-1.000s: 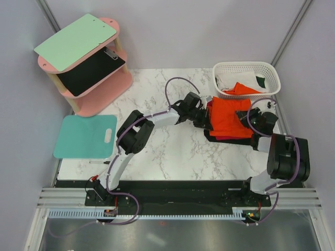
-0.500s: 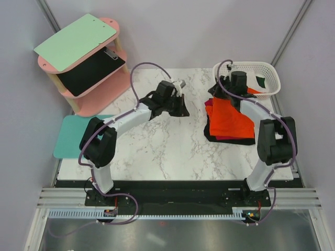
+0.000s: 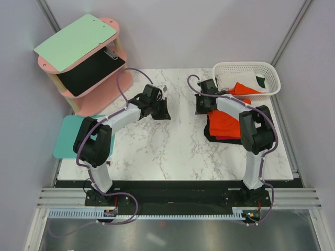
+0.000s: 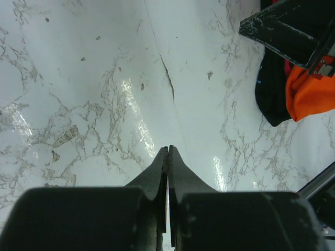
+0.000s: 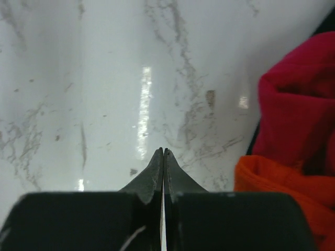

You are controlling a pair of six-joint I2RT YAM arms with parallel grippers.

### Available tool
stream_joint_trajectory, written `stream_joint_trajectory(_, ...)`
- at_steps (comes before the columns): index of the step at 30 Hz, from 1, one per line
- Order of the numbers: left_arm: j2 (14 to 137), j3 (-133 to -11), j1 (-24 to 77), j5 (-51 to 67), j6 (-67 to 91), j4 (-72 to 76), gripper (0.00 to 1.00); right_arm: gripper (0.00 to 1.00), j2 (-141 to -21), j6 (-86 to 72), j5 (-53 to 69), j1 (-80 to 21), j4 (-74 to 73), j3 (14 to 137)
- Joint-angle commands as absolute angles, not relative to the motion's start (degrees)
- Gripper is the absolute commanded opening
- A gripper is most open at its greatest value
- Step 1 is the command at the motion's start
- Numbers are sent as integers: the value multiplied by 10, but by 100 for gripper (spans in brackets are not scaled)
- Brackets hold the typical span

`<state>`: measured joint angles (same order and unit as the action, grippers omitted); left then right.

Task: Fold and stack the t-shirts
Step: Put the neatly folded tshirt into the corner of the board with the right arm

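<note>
A folded stack of t-shirts lies at the table's right: bright orange (image 3: pixel 228 123) on top, crimson red (image 3: pixel 210 111) under it, black (image 3: pixel 215 137) at the bottom. My right gripper (image 3: pixel 201 106) is shut and empty, over bare marble just left of the stack; its wrist view shows the red shirt (image 5: pixel 293 99) and the orange shirt (image 5: pixel 285 191) at right. My left gripper (image 3: pixel 164 111) is shut and empty, over the marble mid-table. Its wrist view shows the black shirt (image 4: pixel 269 97) and the orange shirt (image 4: pixel 309 94) far right.
A white lattice basket (image 3: pixel 272 73) at the back right holds white (image 3: pixel 227 81), orange (image 3: pixel 245 89) and dark green (image 3: pixel 261 81) shirts. A pink two-tier shelf (image 3: pixel 99 89) with a green board stands at the back left. A teal mat (image 3: pixel 78 137) lies at the left edge.
My left gripper has drawn back leftward, away from the stack. My right gripper has swung from the stack's right side past the basket to the stack's left edge.
</note>
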<state>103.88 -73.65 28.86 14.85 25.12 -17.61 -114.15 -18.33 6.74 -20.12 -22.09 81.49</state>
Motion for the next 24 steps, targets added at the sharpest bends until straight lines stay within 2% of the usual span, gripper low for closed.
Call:
stream_joint_trajectory(1, 1024, -737, 290, 135, 226, -173, 2, 0, -1170, -172, -58, -193, -292, 853)
stream_joint_trajectory(11, 1029, -734, 289, 133, 227, -172, 2, 0, -1185, -173, -157, -193, -343, 846)
stream_joint_trajectory(24, 1042, -740, 289, 138, 233, -169, 2, 0, -1133, -176, -284, -171, -404, 798)
